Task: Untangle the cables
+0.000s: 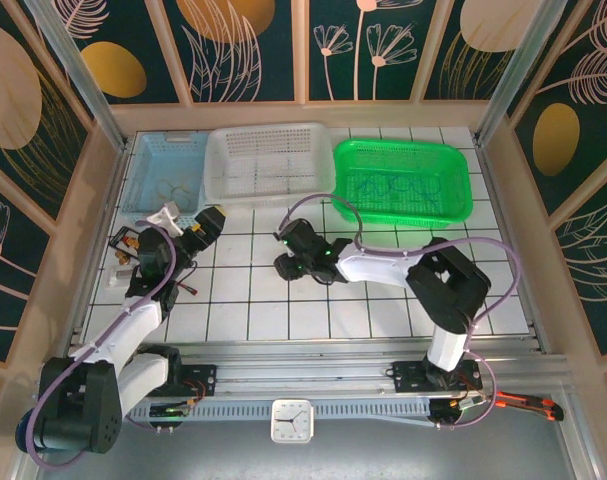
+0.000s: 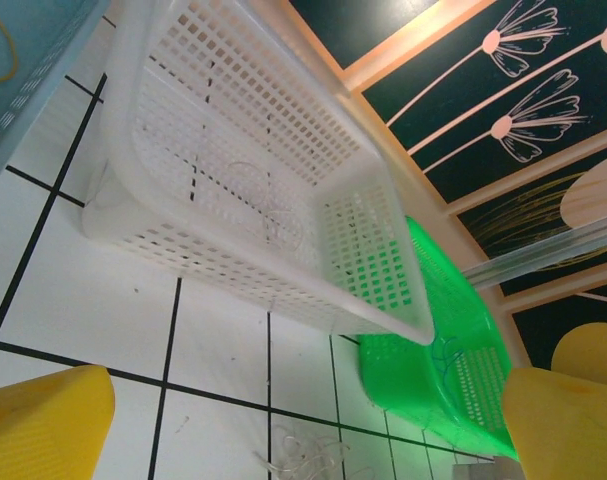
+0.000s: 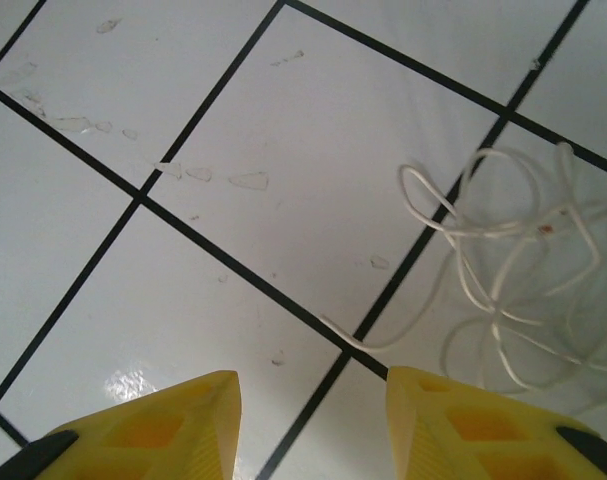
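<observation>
**Student:** How are the two arms posed?

**Tutor:** Top view. The left arm rises from its base at the near left corner of the counter (image 1: 383,300) and reaches toward the far left. Its left hand (image 1: 188,222) is lifted and tipped toward the white basket (image 1: 268,165) at the far edge. The jaws are spread wide with nothing between them. In the left wrist view the yellow fingertips (image 2: 43,420) sit at the lower corners of the frame. The right arm folds leftward from its base at the near right. Its right hand (image 1: 286,262) points down at the tiles near the counter's middle, in front of the white basket.

**Student:** Is the right hand gripping anything?

**Tutor:** No. In the right wrist view its fingertips (image 3: 173,430) stand partly apart, with only bare tile and a black grout line between them.

**Student:** Where are the cables, and how do they look?

**Tutor:** The cables (image 3: 503,270) lie flat on the white tiles near the counter's middle, just beyond the right-side fingertip. Whether they touch it cannot be told. They are thin, pale, whitish strands in several loose, overlapping loops that cross in a cluster. One free end trails over a grout line toward the gap between the fingers. The left wrist view shows the same tangle (image 2: 303,460) on the tiles in front of the white basket and the green basket (image 2: 453,370).
</observation>
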You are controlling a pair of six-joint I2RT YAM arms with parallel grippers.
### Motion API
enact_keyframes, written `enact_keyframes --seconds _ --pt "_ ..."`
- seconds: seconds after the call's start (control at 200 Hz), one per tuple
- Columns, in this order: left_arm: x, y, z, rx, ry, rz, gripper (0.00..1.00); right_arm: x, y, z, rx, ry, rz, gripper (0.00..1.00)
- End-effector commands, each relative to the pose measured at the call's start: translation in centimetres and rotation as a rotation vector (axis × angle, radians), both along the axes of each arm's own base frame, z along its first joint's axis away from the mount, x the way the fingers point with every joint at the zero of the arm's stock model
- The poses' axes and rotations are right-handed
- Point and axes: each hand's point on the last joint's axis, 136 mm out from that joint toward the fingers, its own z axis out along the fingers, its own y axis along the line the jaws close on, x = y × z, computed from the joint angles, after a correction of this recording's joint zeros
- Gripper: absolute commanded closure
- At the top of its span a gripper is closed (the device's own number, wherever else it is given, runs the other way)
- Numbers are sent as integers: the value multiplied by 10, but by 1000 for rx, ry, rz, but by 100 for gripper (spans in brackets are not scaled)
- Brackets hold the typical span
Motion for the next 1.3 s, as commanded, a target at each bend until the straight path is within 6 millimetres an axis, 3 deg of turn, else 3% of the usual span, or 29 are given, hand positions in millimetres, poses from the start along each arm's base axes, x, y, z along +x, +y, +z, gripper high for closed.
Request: enact_keyframes --seconds 0.0,0.48,0.54,0.605,0.636,0.751,1.026,1.291 --pt "-2 1 5 -34 -22 10 1 11 -1 -3 -91 -68 -21 56" --pt "-2 0 9 -37 -39 9 1 38 -6 -28 -229 -140 -100 58" --pt "-2 0 9 -39 -37 7 1 41 -6 -28 -235 -150 -109 74" --pt "-2 0 10 -39 -41 5 1 43 -7 -25 -234 -160 -124 99" --pt "-2 0 10 -39 -41 4 1 43 -8 -22 -230 -164 -130 100" --pt "-3 -1 12 -23 -53 -4 1 41 -6 2 -172 -178 -137 100" --pt "-4 -7 12 11 -69 -51 1 35 -7 96 120 -171 -136 100" --pt "-17 -32 19 12 -125 -182 1 35 -21 150 367 -110 -122 100"
